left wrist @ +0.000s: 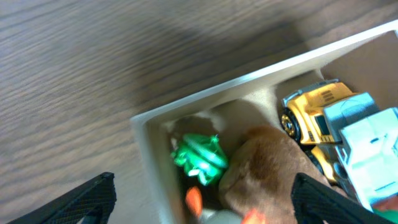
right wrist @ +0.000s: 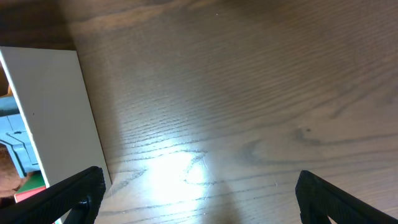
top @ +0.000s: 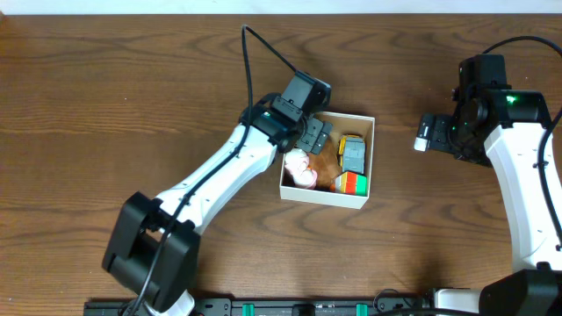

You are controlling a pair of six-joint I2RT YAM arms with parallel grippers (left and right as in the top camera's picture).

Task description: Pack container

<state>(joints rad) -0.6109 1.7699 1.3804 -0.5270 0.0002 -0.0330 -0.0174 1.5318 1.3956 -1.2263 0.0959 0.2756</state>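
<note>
The container is a small white-walled box at the table's middle. It holds a yellow and grey toy truck, a brown plush, a white and pink toy and a red and green block. My left gripper hovers over the box's left part, open and empty. In the left wrist view the box wall, a green toy, the brown plush and the truck show between the open fingers. My right gripper is open over bare wood, right of the box.
The wooden table surrounds the box on all sides. A black rail runs along the front edge. Cables trail from both arms.
</note>
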